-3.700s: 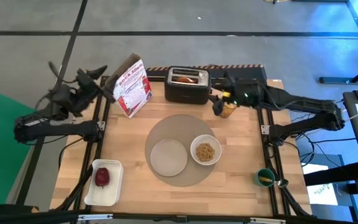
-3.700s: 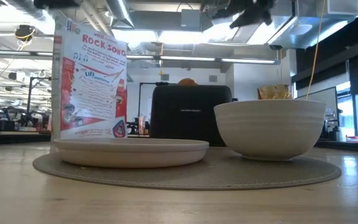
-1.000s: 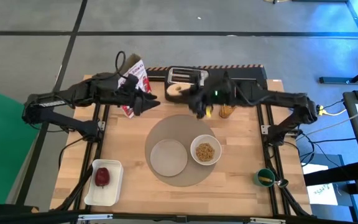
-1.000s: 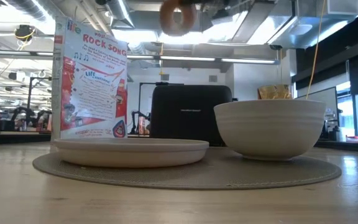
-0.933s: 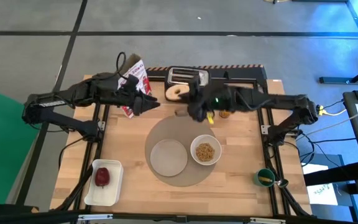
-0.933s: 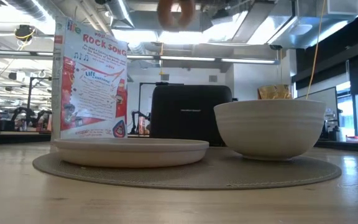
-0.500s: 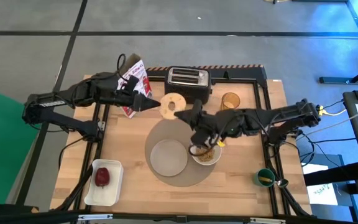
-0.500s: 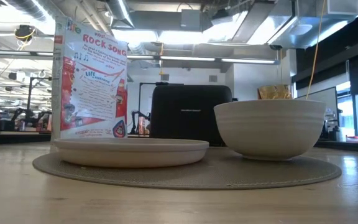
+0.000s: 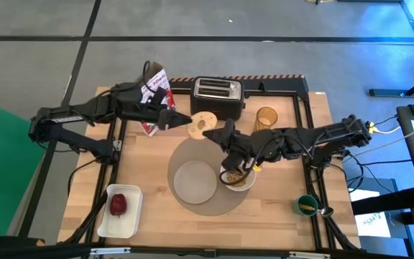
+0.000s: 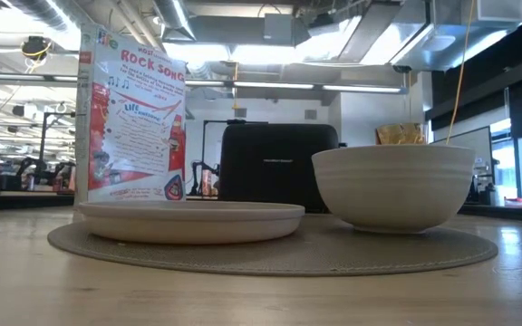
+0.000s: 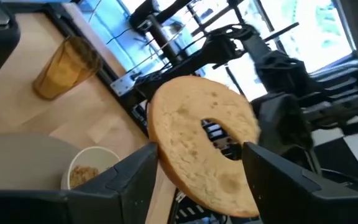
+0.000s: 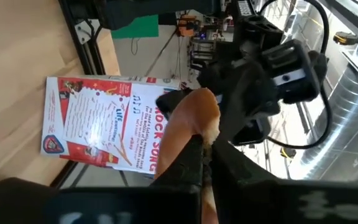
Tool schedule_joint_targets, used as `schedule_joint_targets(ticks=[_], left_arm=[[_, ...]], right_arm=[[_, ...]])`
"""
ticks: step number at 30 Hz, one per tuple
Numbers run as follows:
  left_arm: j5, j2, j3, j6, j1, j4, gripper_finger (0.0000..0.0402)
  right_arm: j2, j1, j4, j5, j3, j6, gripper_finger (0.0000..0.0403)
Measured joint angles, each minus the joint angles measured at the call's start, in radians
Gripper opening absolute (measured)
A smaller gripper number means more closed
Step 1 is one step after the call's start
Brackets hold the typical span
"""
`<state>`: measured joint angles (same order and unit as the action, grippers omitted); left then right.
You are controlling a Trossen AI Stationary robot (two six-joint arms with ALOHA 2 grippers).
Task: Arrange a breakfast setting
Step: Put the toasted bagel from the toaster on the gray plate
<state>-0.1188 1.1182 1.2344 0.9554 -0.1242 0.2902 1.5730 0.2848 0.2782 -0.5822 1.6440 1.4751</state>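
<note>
A tan bagel hangs in the air between the black toaster and the round grey placemat. My right gripper is shut on it, reaching in from the right over the white bowl. My left gripper comes from the left, open. In the left wrist view its fingers stand on either side of the bagel's lower part. The white plate and the bowl rest on the placemat. A red apple lies in a white tray. My right gripper pinches the bagel's rim between its two fingers, one on each flat face. It comes from the table's right, about level. The bagel is lifted clear and tilted, its cut face toward the left arm. My left gripper: I cannot tell whether its fingers touch the bagel.
A red-and-white cereal box stands behind the left gripper. An amber glass stands right of the toaster, a green cup at the near right. The bowl holds cereal. Bare wood shows along the near edge.
My right gripper has carried the bagel away from the toaster, up and toward the table's near-left, out of the low view, and stopped in front of my left gripper. Its arm now lies over the bowl. My left gripper has edged right toward the bagel.
</note>
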Motion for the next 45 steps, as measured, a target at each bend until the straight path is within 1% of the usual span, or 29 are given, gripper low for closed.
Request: schedule_joint_targets(ticks=[4,7,12,16,19,22,27,30,33,35,38,40,42,45], left_arm=[[0.01,0.004,0.0,0.027,0.0,0.024,0.0224],[0.023,0.004,0.0,0.031,0.001,0.023,0.0224],[-0.011,0.004,0.0,0.006,0.0,-0.066,0.0227],[0.008,0.013,0.0,0.003,0.0,-0.078,0.022],[-0.013,0.03,0.0,0.004,0.0,-0.076,0.0207],[-0.045,0.043,0.0,0.007,0.004,-0.078,0.0184],[-0.053,0.054,0.0,0.024,0.015,-0.083,0.0121],[-0.052,0.044,0.0,0.015,0.015,-0.085,0.0078],[-0.036,0.034,0.0,-0.013,0.015,-0.085,0.0044],[-0.017,0.027,0.0,-0.054,0.015,-0.078,0.0029],[0.015,0.024,0.0,-0.104,0.016,-0.05,0.0022],[0.037,0.025,0.0,-0.118,0.016,-0.019,0.0024],[0.061,0.025,0.0,-0.129,0.015,0.011,0.003],[0.106,0.025,0.0,-0.149,0.015,0.082,0.0033]], right_arm=[[0.0,0.012,-0.031,-0.037,0.0,0.052,0.0004],[0.0,0.023,-0.048,-0.043,0.0,0.078,0.0003],[0.0,0.023,-0.047,-0.032,0.0,0.079,0.0006],[0.0,0.023,-0.046,-0.014,0.0,0.078,0.0008],[0.0,0.023,-0.045,-0.016,0.0,0.078,0.0008],[0.0,0.023,-0.042,-0.013,0.0,0.077,0.0008],[0.0,0.024,-0.033,-0.02,0.0,0.044,0.0011],[0.0,0.024,-0.035,-0.023,0.0,-0.064,0.002],[0.0,0.023,-0.034,-0.023,0.0,-0.254,0.0036],[0.0,0.022,-0.015,0.011,0.0,-0.41,0.0049],[0.0,0.021,0.035,0.106,0.0,-0.661,0.007],[0.0,0.021,0.051,0.165,0.0,-0.79,0.0087],[0.0,0.022,0.075,0.19,0.0,-0.866,0.0105],[0.0,0.013,0.108,0.181,0.0,-0.937,0.0133]])
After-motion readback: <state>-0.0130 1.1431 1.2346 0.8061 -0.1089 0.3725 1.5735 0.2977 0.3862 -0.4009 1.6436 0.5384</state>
